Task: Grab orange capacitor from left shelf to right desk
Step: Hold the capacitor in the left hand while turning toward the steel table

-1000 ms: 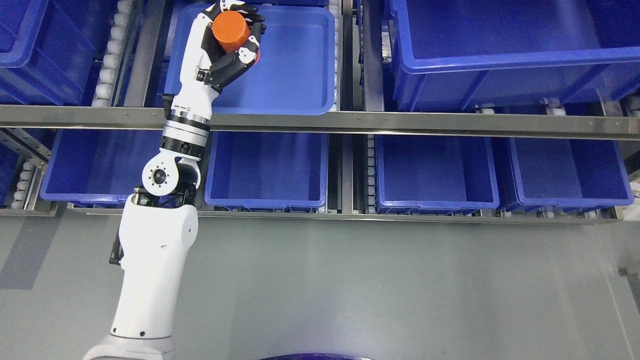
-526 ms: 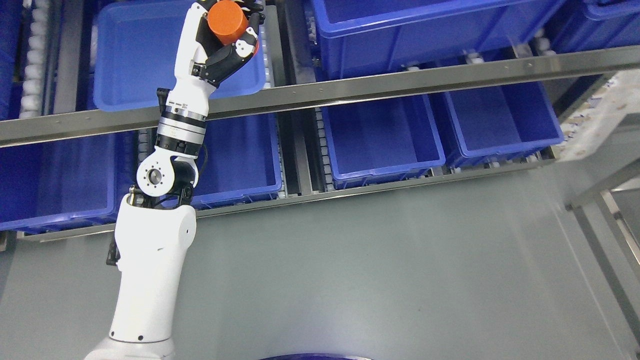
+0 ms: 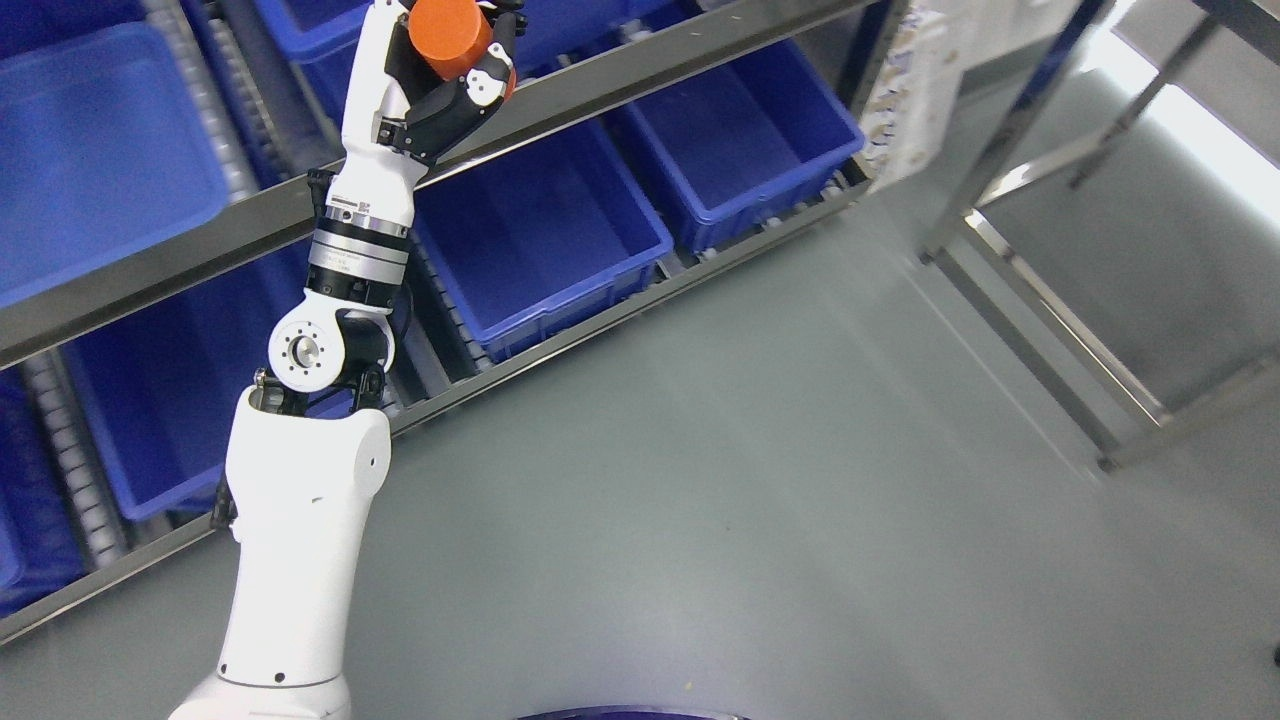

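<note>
Your capacitor [image 3: 447,35], an orange cylinder, sits high at the top edge of the view, gripped in the left hand [image 3: 455,75] with the dark fingers [image 3: 478,92] curled round its lower side and its flat end facing you. The hand is raised in front of the shelf [image 3: 600,75], above the steel rail and the blue bins [image 3: 545,230], so the part is out of its bin but nowhere near the desk. What you should watch, in my judgement: the grip covers only part of the cylinder, and a smooth round body could slide out if the arm swings or the base turns sharply; a drop here lands on the grey floor [image 3: 750,480] or in a bin. The metal frame [image 3: 1040,310] at the right stands in the likely path, so clearance matters. A printed sheet [image 3: 905,95] hangs on the shelf's end, too blurred to read; a small label on the forearm is also illegible. The right hand is out of view.
</note>
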Controlling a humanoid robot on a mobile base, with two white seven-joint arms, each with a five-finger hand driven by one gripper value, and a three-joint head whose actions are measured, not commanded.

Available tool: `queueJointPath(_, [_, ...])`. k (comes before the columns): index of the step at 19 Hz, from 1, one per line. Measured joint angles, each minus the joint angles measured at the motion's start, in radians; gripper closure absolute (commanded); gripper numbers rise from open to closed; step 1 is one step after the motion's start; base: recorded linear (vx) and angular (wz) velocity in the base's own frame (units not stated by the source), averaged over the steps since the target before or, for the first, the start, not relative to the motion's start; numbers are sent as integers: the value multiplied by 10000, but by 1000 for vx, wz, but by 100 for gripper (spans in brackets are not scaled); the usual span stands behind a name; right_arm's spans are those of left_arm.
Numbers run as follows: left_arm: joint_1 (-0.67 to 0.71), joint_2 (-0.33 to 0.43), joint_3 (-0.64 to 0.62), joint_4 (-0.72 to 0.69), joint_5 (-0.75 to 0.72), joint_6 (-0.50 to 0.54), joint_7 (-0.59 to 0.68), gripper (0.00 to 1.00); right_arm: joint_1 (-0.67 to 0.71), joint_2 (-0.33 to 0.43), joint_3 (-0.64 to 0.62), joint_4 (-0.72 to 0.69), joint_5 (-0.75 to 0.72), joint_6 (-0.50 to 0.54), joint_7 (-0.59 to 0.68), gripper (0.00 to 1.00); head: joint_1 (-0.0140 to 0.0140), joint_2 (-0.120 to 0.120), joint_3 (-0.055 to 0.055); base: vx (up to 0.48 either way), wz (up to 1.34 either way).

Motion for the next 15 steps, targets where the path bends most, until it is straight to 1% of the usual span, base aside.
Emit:
queueJointPath(3, [-18,0,0,-41,3,0,0,98,1,0,0,0,0,0,-36,0,0,0,0,-5,-853])
queueJointPath(7, [-29,0,0,-82,6,1,0,98,-3,0,0,0,0,0,-41,0,0,0,0,96,-635])
queueJointPath(15, [-38,0,-11,-130,15,1,1,98,-3,0,0,0,0,0,8,0,0,0,0,178,-546])
